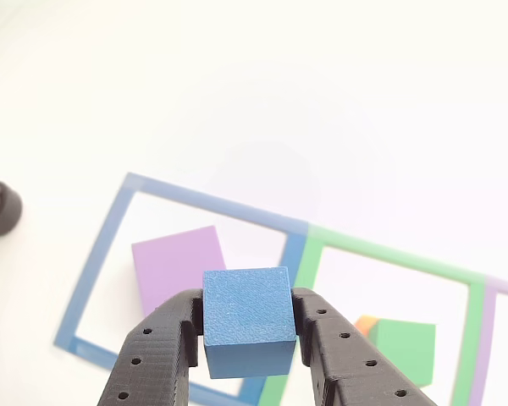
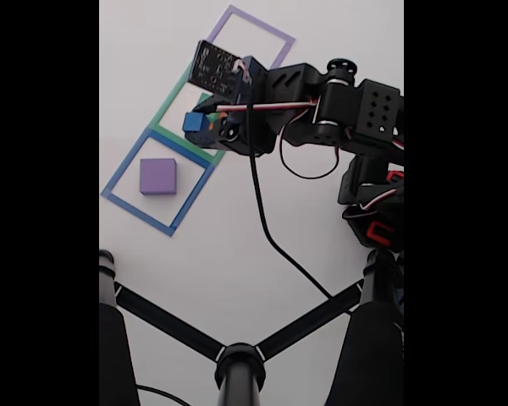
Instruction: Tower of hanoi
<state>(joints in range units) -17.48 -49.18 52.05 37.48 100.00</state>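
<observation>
Claw (image 1: 249, 326), ribbed black plastic, pinching matte blue cube (image 1: 246, 319) above green outline.

You have a plain white table (image 2: 169, 254), matte and unmarked apart from three taped square outlines in a row. In the fixed view the blue outline (image 2: 118, 173) lies at 9 o'clock, the green outline (image 2: 165, 118) just beyond it, sharing an edge, and the purple outline (image 2: 262, 25) toward 12 o'clock. A black stand (image 2: 240, 359) sits at 6 o'clock, its struts spreading up toward 10 and 2 o'clock. In the other view the light is bright and even, washing the table (image 1: 237, 68) nearly blank toward 12 o'clock; shadows are faint. A black rounded knob (image 1: 0, 207) sits at 9 o'clock.
</observation>
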